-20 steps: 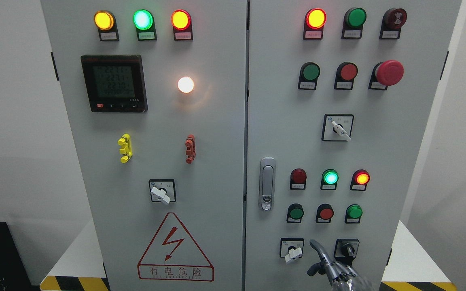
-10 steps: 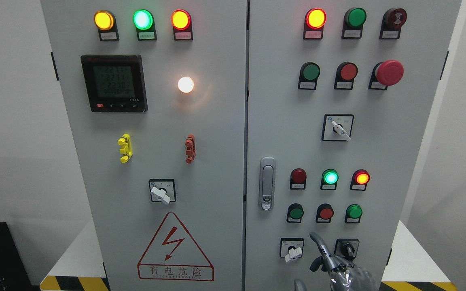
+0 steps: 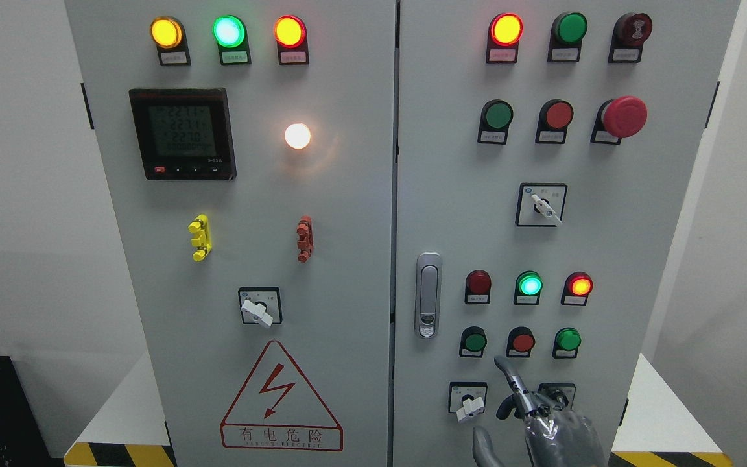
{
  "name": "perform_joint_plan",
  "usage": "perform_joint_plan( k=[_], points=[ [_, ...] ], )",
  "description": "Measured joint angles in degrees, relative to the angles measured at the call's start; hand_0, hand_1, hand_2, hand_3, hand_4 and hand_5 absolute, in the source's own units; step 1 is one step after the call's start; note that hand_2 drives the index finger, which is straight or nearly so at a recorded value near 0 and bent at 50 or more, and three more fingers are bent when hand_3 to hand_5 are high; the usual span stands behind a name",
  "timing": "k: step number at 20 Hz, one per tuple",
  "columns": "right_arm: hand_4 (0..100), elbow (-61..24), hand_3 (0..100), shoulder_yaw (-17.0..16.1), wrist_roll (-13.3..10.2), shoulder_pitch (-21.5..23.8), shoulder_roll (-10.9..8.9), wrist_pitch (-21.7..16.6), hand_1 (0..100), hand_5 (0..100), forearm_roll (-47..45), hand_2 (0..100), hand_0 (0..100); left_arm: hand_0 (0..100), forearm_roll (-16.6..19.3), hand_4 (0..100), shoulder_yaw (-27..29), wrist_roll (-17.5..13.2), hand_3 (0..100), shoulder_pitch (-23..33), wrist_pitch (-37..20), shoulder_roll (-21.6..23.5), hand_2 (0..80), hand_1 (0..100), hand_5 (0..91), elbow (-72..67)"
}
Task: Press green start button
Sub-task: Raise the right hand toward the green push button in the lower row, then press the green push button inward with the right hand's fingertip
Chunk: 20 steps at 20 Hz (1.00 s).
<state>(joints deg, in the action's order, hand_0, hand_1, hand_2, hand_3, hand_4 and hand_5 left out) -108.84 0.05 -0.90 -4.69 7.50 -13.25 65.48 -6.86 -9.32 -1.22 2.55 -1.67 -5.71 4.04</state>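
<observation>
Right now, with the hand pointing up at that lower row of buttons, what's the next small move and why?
Probably keep raising the right hand up and slightly left, then push in. Its extended index finger points at the gap between the green button and the red button, its tip just below that row and touching neither. Which green button is the start button cannot be read.
</observation>
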Motion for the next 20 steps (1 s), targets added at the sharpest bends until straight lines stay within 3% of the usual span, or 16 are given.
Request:
perform_joint_plan(
  k=[20],
  points=[
    [65,5.56,61,-0.05,0.27,-3.95,0.09,0.04,40,63,1.11,0,65,12,0.00,0,0.00,0.00,0,0.00,0.00,0.00,0.0,56,0.0,-0.01]
  ],
)
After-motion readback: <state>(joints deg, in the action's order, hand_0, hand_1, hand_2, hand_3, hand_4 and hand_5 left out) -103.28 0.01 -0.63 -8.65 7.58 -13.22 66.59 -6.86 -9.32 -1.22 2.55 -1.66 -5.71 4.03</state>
